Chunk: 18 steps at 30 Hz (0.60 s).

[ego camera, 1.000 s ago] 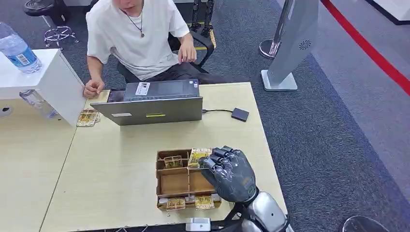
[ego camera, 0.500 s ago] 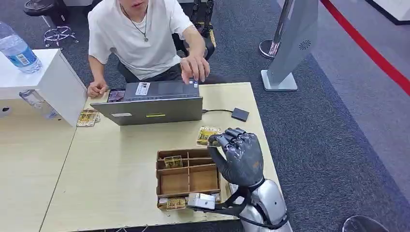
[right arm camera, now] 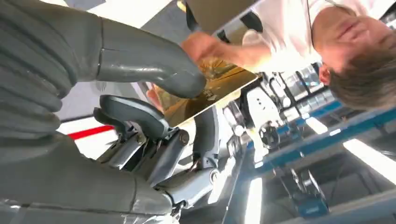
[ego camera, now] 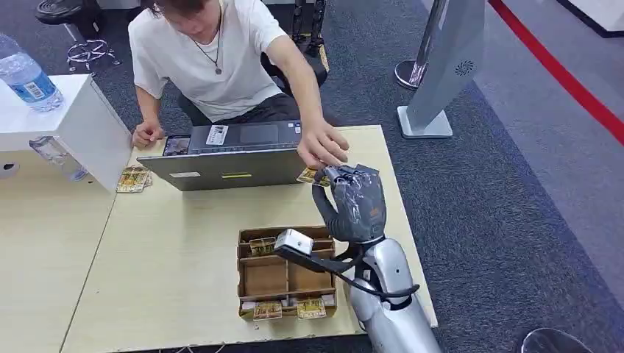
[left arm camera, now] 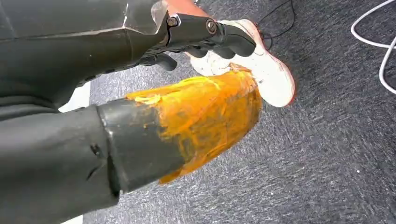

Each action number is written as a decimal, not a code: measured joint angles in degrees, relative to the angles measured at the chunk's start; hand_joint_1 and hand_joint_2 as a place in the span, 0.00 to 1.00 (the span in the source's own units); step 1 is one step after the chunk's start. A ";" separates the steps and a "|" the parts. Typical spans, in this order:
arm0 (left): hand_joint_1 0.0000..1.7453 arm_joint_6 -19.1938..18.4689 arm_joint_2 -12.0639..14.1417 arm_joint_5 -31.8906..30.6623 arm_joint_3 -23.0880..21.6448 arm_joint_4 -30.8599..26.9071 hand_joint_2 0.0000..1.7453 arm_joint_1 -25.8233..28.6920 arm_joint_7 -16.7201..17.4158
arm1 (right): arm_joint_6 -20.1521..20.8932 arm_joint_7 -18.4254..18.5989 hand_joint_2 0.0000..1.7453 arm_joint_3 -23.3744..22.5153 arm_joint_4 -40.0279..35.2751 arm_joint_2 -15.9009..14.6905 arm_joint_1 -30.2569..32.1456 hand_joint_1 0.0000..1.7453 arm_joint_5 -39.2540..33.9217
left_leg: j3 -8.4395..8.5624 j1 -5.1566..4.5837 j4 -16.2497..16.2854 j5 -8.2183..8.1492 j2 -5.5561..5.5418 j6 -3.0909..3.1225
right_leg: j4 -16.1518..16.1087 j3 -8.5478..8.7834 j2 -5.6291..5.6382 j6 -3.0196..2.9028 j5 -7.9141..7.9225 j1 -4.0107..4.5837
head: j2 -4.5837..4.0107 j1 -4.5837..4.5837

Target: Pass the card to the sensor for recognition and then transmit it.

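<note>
A: How should the handover be done well?
B: The card (ego camera: 309,176) is pinched by the right hand (ego camera: 353,202) beside the laptop (ego camera: 232,158); release is best delayed until the person's hand (ego camera: 322,147) has it gripped.
A: And the pose?
B: The right arm is stretched forward, hand raised. The left hand (left arm camera: 205,39) is seen hanging, fingers open, nothing held.

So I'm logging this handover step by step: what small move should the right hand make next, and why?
Probably loosen its fingers and let the card go. The right hand pinches the gold card between thumb and fingers, held out past the laptop, and the person's hand has reached in and is on the card's far end. With both holding it, releasing seems the natural next step.
</note>
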 joint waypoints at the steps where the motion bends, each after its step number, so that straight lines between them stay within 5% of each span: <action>1: 0.00 0.00 0.00 -0.09 0.00 0.00 0.00 0.01 0.00 | 0.00 0.15 1.00 0.06 0.52 -0.04 -0.33 0.75 -0.09 | -0.01 0.00 0.00 0.00 -0.01 0.00 | 0.00 0.00 -0.01 0.00 0.00 0.00 | 0.00 0.00; 2: 0.00 0.00 0.00 -0.15 0.00 0.00 0.00 0.02 0.02 | 0.00 0.50 1.00 0.15 0.98 -0.11 -0.65 0.00 -0.11 | 0.00 0.00 0.00 0.00 -0.01 0.00 | 0.00 0.00 -0.01 0.00 0.00 0.00 | 0.00 0.00; 16: 0.00 -0.02 0.00 0.09 0.00 0.00 0.00 0.02 0.02 | -0.02 1.57 1.00 2.56 3.19 -1.84 -1.57 0.00 -5.38 | 0.00 0.00 0.00 0.00 0.00 0.00 | 0.00 -0.02 0.00 0.00 0.00 0.00 | 0.00 0.00; 17: 0.00 -0.02 0.00 0.22 0.00 0.00 0.00 0.02 0.02 | -0.02 1.37 0.00 2.71 3.19 -1.97 -1.53 0.00 -6.08 | 0.00 0.00 0.00 0.00 0.00 0.00 | 0.00 -0.01 0.00 0.00 0.00 0.00 | 0.00 0.00; 18: 0.00 -0.02 0.00 0.31 -0.02 0.00 0.00 0.02 0.02 | -0.02 1.03 0.00 2.80 3.08 -2.14 -1.38 0.00 -7.44 | 0.01 0.00 0.00 0.00 0.00 0.00 | 0.00 -0.02 0.00 0.00 0.00 0.00 | 0.00 0.00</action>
